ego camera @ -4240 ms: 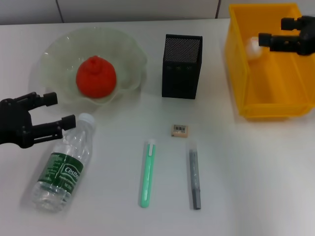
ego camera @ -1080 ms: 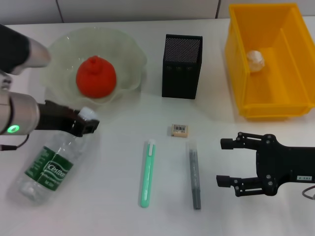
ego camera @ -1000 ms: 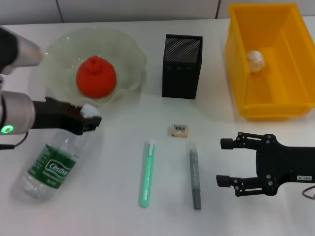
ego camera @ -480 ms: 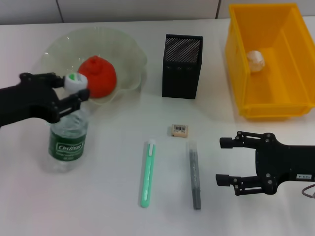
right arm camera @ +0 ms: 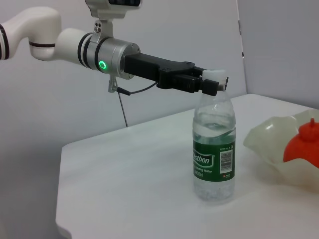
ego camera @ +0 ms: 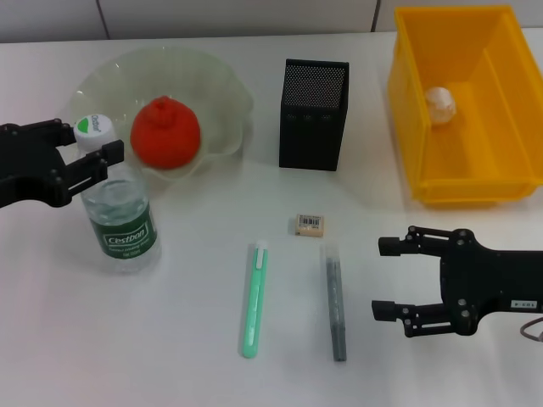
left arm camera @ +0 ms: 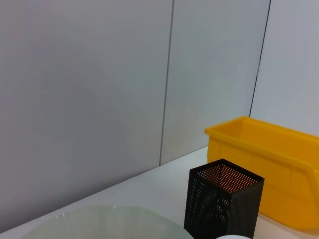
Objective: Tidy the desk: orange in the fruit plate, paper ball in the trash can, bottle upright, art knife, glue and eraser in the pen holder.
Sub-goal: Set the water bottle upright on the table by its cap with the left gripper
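On a white bench (ego camera: 195, 339), the bottle (ego camera: 119, 212) stands upright just in front of the fruit plate (ego camera: 216, 80), which holds the orange (ego camera: 165, 133). The left tool (ego camera: 85, 153) is clamped on the bottle's neck under the cap. The right tool (ego camera: 392, 278) hovers spread wide, holding nothing, over bare bench right of a grey pen (ego camera: 335, 301). The eraser (ego camera: 310, 225) lies before the pen holder (ego camera: 314, 114); the trash can (ego camera: 501, 178) holds the paper ball (ego camera: 440, 102).

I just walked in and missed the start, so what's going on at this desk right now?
The left gripper holds the bottle by its neck, and the bottle stands upright beside the fruit plate, where the orange already sits. The paper ball lies in the trash can. The right gripper hovers open near the grey pen-shaped stick. It, the eraser and the green art knife lie outside the pen holder.
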